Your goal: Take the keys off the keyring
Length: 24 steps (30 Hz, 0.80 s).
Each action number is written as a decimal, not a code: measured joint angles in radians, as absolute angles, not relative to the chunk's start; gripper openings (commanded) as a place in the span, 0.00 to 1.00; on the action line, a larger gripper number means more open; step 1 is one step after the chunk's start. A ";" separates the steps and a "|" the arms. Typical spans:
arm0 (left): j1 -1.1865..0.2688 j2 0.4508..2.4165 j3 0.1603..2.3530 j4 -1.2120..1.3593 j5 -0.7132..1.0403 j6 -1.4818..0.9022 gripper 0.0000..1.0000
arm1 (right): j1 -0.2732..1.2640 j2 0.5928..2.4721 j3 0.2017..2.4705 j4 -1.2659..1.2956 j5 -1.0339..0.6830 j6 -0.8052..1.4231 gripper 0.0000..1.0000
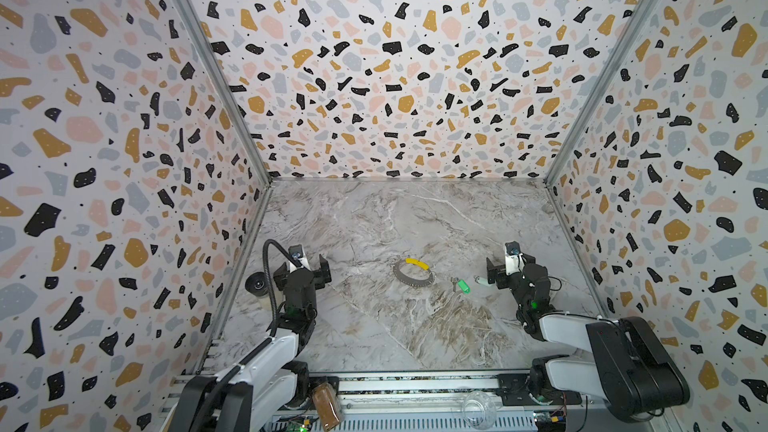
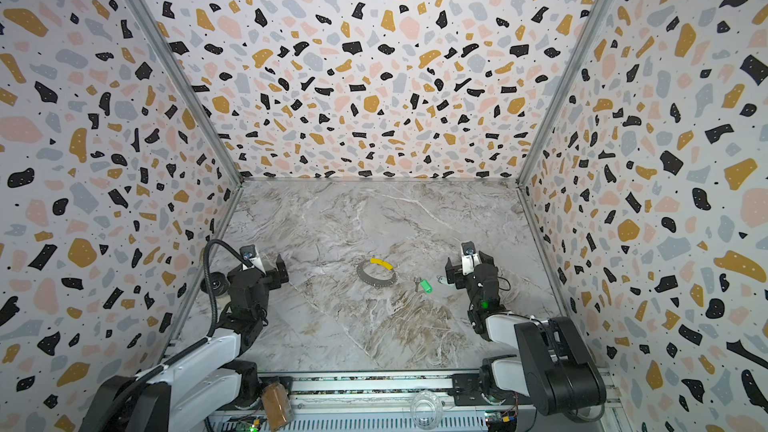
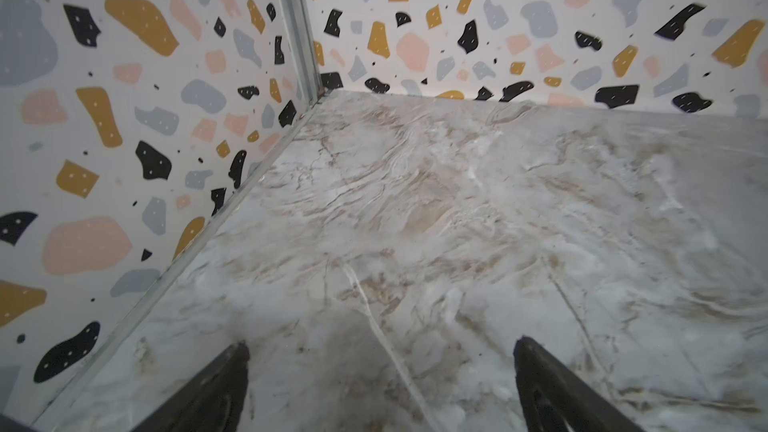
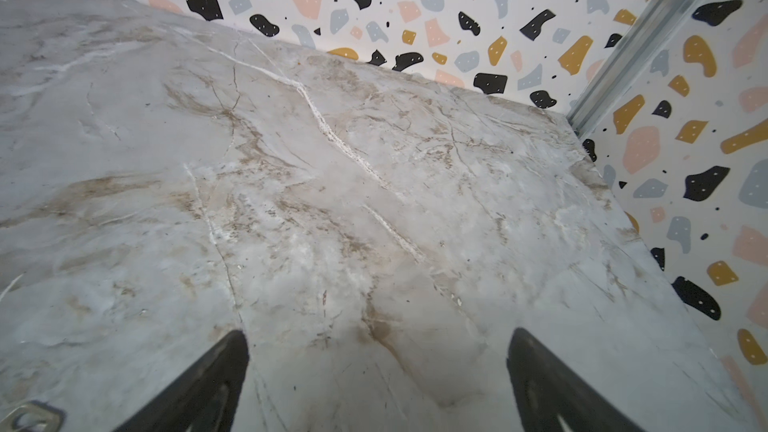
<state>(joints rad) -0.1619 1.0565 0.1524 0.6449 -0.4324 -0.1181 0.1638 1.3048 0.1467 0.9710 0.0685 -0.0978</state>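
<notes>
- The left gripper (image 3: 381,344) hangs over the bare table (image 3: 457,201), jaws wide apart, empty.
- The right gripper (image 4: 377,333) is likewise spread and empty.
- The keyring (image 1: 413,273) lies flat mid-table.
- The green key (image 1: 462,286) lies near its right, apart.
- The pale key (image 1: 482,281) lies beside the right gripper.

One keyring (image 1: 409,282) lay near the middle of the marble table (image 1: 374,222). To its right lay two loose keys, one green-tagged key (image 1: 462,286) and one pale-tagged key (image 1: 482,281), the pale one nearer the table's right edge. One dark roll (image 1: 257,284) sat at the left edge. Two grippers hung over the table: one left gripper (image 3: 380,351) and one right gripper (image 4: 376,338). Along the front rail (image 1: 415,388) stood one jar of brown powder (image 1: 326,405) and one clear glass vessel (image 1: 478,409).
</notes>
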 measured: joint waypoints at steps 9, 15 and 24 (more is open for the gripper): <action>-0.135 1.346 0.152 1.044 -0.431 -0.056 0.99 | 0.087 1.525 0.059 1.418 -0.004 -0.072 0.99; -0.124 1.410 0.145 1.136 -0.389 -0.033 1.00 | 0.087 1.525 0.134 1.416 0.010 -0.057 0.99; -0.123 1.407 0.147 1.146 -0.371 -0.022 0.99 | 0.082 1.525 0.168 1.356 0.012 -0.045 0.99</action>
<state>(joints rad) -0.1234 1.4067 0.1471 1.1461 -0.3714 -0.0216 0.0822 1.5249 0.1677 1.3563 0.0116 -0.0448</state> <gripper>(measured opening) 0.994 0.989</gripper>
